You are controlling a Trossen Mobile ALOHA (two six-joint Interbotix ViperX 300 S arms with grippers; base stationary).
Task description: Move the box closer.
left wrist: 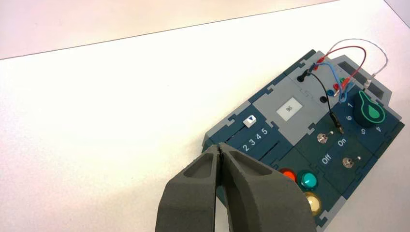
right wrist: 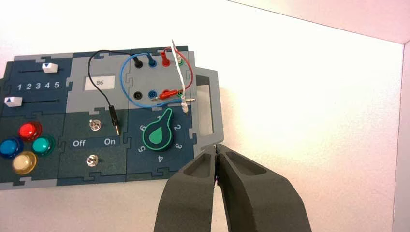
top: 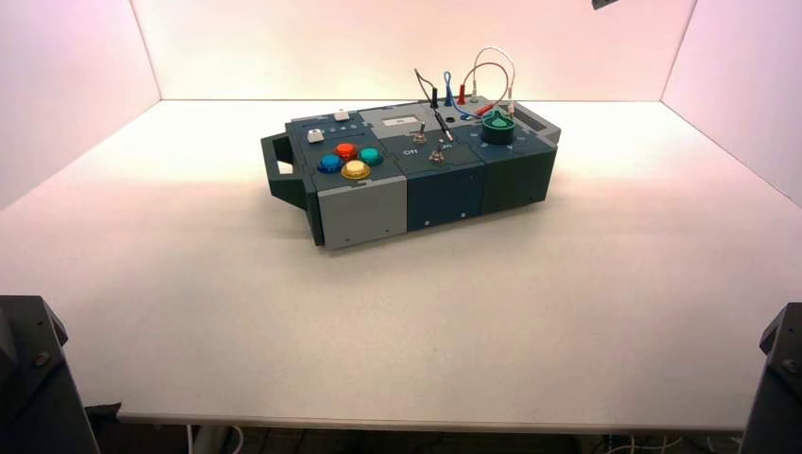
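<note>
the box (top: 416, 170) sits far back on the table (top: 284, 312) (turned askew); both grippers, left (left wrist: 220, 152) and right (right wrist: 216, 151), pressed together.

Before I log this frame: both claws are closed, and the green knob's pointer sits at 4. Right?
Nearly. The left claw and right claw are both closed, but the green knob does not point at 4. In the right wrist view its pointer aims up between the 1 and the 2.
</note>
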